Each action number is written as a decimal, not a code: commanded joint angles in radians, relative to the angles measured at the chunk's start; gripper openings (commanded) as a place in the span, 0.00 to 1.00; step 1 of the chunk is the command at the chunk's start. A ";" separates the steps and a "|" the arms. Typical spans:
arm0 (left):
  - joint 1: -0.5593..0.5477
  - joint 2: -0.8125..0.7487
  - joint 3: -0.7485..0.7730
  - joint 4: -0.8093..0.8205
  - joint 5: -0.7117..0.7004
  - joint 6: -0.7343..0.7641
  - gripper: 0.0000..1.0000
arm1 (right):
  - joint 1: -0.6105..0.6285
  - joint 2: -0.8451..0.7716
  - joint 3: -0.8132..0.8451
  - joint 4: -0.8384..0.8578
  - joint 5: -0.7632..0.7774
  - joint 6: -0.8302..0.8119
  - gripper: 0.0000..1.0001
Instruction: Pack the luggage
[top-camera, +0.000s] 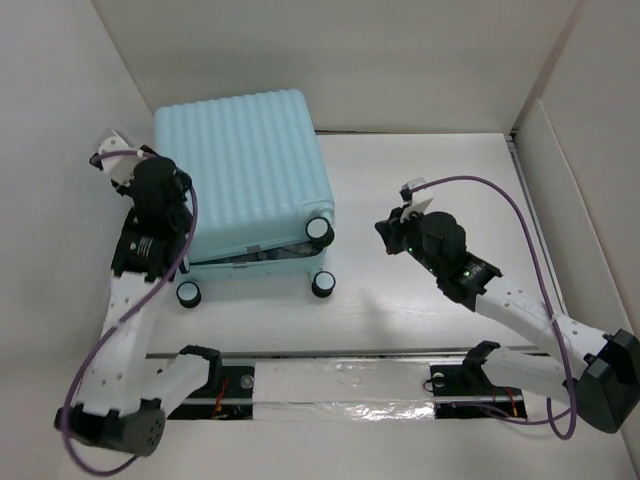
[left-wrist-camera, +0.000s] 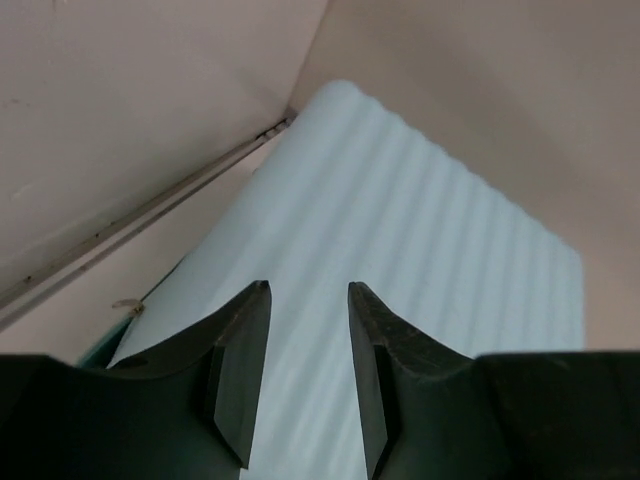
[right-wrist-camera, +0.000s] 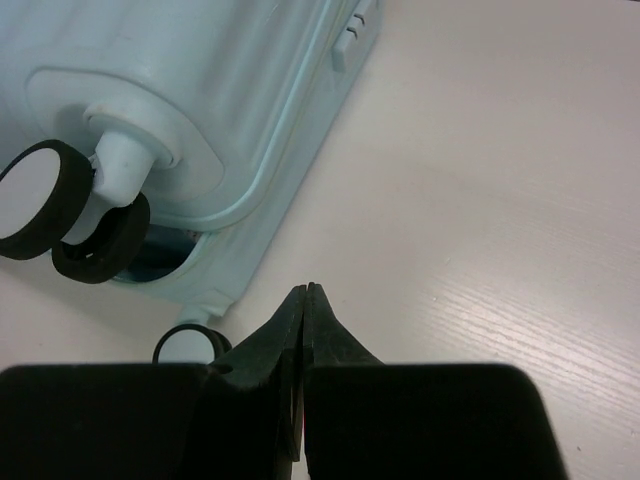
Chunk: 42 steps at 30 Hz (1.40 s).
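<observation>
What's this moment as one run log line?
luggage: lying flat, lid slightly ajar | left end effector: open, over luggage | right end effector: shut, empty, near wheels

The luggage is lying flat on the white table, its ribbed shell facing up and its black-and-white wheels pointing toward the near side. Its two halves are not meeting fully; a dark gap is showing along the near edge. The left gripper is hovering at the left edge of the luggage. The right gripper is hanging to the right of the wheels, apart from them, and pointing toward the luggage.
</observation>
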 joint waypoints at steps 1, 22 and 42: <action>0.294 0.149 -0.011 0.015 0.478 -0.008 0.33 | -0.008 0.009 0.014 0.044 0.019 0.000 0.00; 0.701 0.571 -0.244 0.282 0.850 -0.200 0.42 | -0.074 0.074 0.037 0.005 0.064 0.006 0.00; -0.223 -0.047 -0.964 0.549 0.607 -0.646 0.38 | -0.433 -0.155 0.055 -0.149 -0.068 0.028 0.14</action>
